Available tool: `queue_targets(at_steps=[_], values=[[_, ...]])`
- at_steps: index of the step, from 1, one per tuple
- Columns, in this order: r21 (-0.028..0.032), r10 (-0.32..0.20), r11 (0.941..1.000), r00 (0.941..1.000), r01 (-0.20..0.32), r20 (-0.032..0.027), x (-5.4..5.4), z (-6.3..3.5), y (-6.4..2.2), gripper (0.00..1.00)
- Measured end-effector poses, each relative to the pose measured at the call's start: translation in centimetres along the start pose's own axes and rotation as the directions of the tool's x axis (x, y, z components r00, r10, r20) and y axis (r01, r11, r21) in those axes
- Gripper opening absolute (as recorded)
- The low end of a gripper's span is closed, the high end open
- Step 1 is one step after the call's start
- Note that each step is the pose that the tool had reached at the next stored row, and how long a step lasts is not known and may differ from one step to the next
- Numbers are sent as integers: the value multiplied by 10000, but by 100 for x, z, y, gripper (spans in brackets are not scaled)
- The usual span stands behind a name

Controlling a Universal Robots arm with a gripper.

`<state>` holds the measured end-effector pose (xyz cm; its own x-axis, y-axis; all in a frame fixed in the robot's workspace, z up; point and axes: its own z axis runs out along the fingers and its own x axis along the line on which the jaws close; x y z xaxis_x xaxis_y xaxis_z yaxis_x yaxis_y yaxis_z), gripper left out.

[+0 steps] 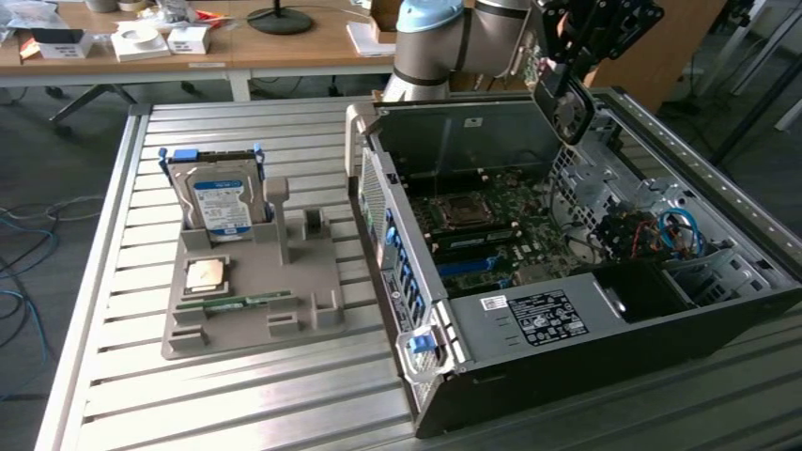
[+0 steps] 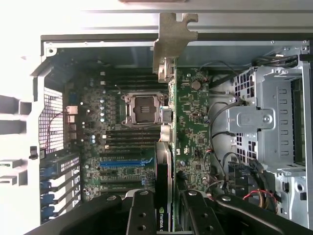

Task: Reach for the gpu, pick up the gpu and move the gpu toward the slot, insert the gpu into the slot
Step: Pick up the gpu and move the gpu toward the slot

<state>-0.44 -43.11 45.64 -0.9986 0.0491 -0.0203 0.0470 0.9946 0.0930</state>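
My gripper [image 1: 587, 42] hangs above the far right corner of the open computer case [image 1: 527, 324] and is shut on the gpu [image 1: 566, 101], a dark card hanging down just over the case rim. In the wrist view the gpu [image 2: 165, 161] shows edge-on between my two black fingers [image 2: 141, 215], its pale metal bracket [image 2: 172, 41] pointing away. Below lies the green motherboard [image 1: 527, 221] with the slot [image 1: 479, 239], a long blue strip past the black memory slots beside the silver CPU socket [image 1: 457, 209]. The slot [image 2: 128, 139] lies well apart from the card.
A grey holder tray [image 1: 257, 301] on the slatted table carries a blue-labelled hard drive [image 1: 223, 197], a square chip [image 1: 207, 274] and a green memory stick [image 1: 239, 303]. Blue connector strips [image 2: 122, 163], a metal drive cage [image 2: 266, 122] and loose cables [image 1: 670, 230] crowd the case.
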Motion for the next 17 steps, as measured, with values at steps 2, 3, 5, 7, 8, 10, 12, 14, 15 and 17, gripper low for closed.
queue_targets(at_steps=[2,3,5,7,8,10,12,14,15,17], values=[[1,0,10000,10000,0,-1,-12,0,1,27],[1,0,10000,10000,0,0,-19,0,1,27],[1,-1,10000,10000,1,0,-29,1,1,27],[1,1,10000,10000,-1,1,-51,1,3,27],[1,0,10000,10000,0,0,-76,2,4,27],[0,-1,10000,10000,1,-1,-124,3,6,27],[0,0,10000,10000,0,0,-138,4,7,27],[0,0,10000,10000,0,0,-138,4,7,27],[0,0,10000,10000,0,0,-138,4,7,27],[-1,1,10000,10000,-1,1,-138,14,6,27]])
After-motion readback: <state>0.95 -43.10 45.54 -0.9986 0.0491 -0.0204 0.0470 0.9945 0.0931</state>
